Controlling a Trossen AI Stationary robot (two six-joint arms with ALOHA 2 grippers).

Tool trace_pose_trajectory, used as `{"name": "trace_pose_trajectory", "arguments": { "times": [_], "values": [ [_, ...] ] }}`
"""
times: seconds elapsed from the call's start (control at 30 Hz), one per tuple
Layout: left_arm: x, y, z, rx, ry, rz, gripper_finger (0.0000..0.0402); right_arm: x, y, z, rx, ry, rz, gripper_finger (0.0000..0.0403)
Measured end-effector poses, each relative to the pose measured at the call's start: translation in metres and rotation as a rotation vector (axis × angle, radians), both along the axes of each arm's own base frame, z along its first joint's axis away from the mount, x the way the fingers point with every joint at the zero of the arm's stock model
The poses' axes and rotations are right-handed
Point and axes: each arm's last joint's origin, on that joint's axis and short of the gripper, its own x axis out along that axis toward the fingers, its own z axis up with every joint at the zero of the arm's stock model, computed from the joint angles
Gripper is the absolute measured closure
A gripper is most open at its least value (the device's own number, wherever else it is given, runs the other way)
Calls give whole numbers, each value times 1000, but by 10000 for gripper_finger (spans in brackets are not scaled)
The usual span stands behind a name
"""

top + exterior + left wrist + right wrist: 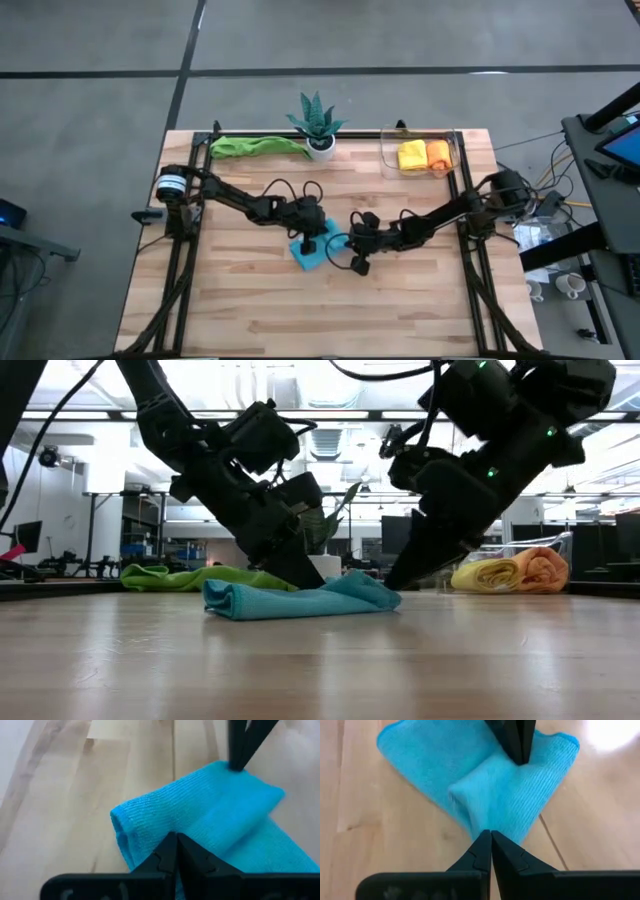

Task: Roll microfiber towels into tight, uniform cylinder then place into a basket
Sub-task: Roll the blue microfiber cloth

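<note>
So both arms are down at the middle of the table (250,310), working the light blue towel (309,252). It's partly rolled — there's a fat rolled bit across the middle with flat cloth still sticking out on either side.

The left gripper (175,842) has its fingers pressed fully together with the tips down on the cloth at one end of the roll. The right gripper (490,837) is the same deal, fingers closed tight with no gap, tips at the cloth edge on the opposite side. I honestly can't tell if either has a pinch of fabric caught between the tips or is just pressing on it.

The basket (452,140) is at the far right corner of the table, with a yellow roll (411,155) and an orange roll (438,153) already sitting side by side in it. A green towel (255,146) lies unrolled along the far edge, left of the potted plant (318,125).

What could go wrong, in my view:
- the roll looks loose and lopsided, so if either tip lets off it will probably spring open
- closed tips are tiny contact points on soft cloth — they may slide over it instead of turning it
- if the two arms push unevenly, you'd get a cone instead of a cylinder
- the grippers are very near each other, so they could bump
</note>
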Motion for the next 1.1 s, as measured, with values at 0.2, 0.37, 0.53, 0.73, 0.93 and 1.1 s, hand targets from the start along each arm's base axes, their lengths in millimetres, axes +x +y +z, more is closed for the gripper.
{"name": "trace_pose_trajectory", "arguments": {
  "times": [0.2, 0.37, 0.53, 0.73, 0.93, 1.1],
  "values": [
    [0, 0, 0, 1, -2, 0, 402, -1, -1, 7, -104, -52, -89, 394],
    [0, 0, 0, 1, -2, -4, 402, 3, -9, 9, -228, -133, -239, 394],
    [0, 0, 0, 0, -2, -5, 402, 13, -9, 7, -211, -204, -207, 394],
    [0, 0, 0, -3, -6, -8, 402, 23, -18, -7, -185, -225, -214, 394],
    [0, 0, 0, -4, -6, -10, 402, 30, -28, -18, -182, -246, -240, 394],
    [0, 0, 0, -4, -9, -10, 402, 30, -33, -25, -183, -230, -248, 394]
  ]
}}
